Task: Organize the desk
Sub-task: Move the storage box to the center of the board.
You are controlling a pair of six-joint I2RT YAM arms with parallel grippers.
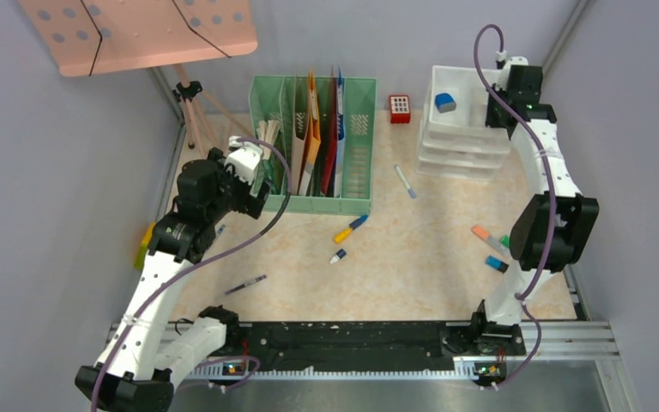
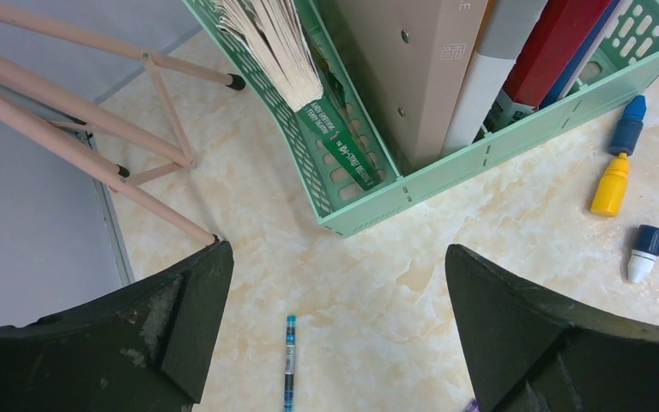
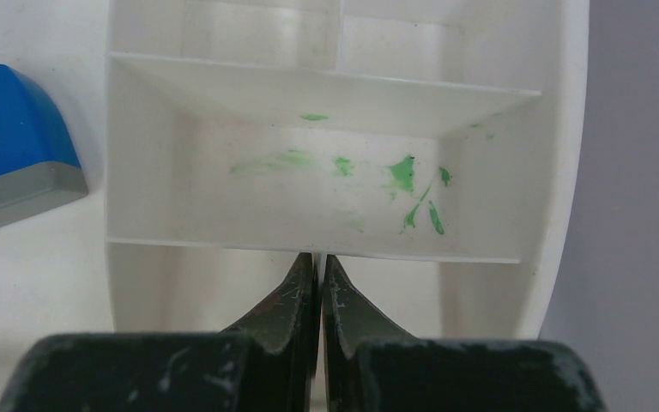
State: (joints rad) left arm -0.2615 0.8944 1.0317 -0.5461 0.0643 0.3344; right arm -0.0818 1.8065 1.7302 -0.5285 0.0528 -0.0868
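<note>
The desk is a beige marble top with pens and markers scattered on it. My left gripper hangs open and empty over the desk's left part, just off the front left corner of a green file organizer. In the left wrist view the left gripper has its jaws wide apart over bare desk, with a teal pen lying below them. My right gripper is shut on a thin divider wall of the top tray of a white drawer unit.
On the desk lie a yellow and blue marker, a blue and white cap, a white pen, a dark pen and an orange-tipped marker. A blue block sits in the tray. A pink music stand's legs stand at the back left.
</note>
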